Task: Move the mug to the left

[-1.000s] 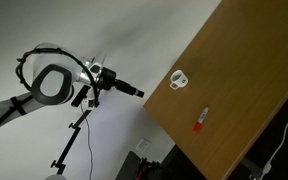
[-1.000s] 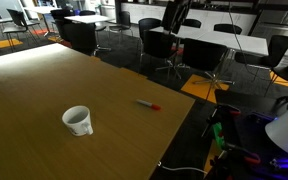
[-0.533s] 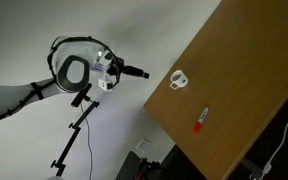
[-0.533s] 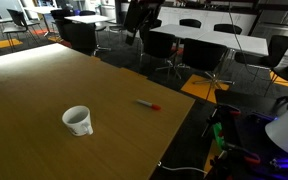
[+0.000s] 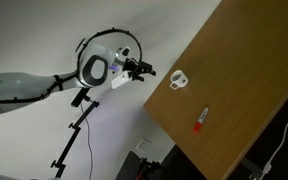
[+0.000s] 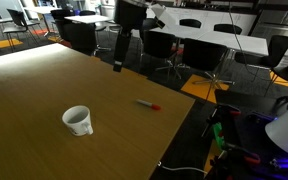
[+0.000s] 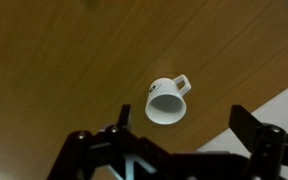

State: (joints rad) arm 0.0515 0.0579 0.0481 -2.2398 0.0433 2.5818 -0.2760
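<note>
— How is your pincer set?
— My pincer [image 7: 178,132] is spread wide. The fingers [image 7: 252,130] are far apart with nothing clasped between them. It hangs in the air and touches nothing.

— And the mug?
— In my wrist view the mug [image 7: 167,101] shows in the gap between my fingers, beyond the tips. It stands upright on the wooden tabletop [image 7: 54,60], open rim toward my camera, with the small loop handle at the picture's upper right.

— Are you near it?
— Apart from it. In an exterior view my pincer [image 5: 144,70] shows just off the table's edge, with the mug [image 5: 178,79] close inside that edge. In an exterior view from another side, my pincer [image 6: 118,64] hangs above the far rim of the table and the mug [image 6: 77,120] stands toward the near side.

— Anything else on the wood?
— A slim red-orange and white pen [image 6: 148,104] lies flat, well apart from the mug. Behind my arm [image 6: 130,10] stand dark chairs [image 6: 164,45] around other tables.
</note>
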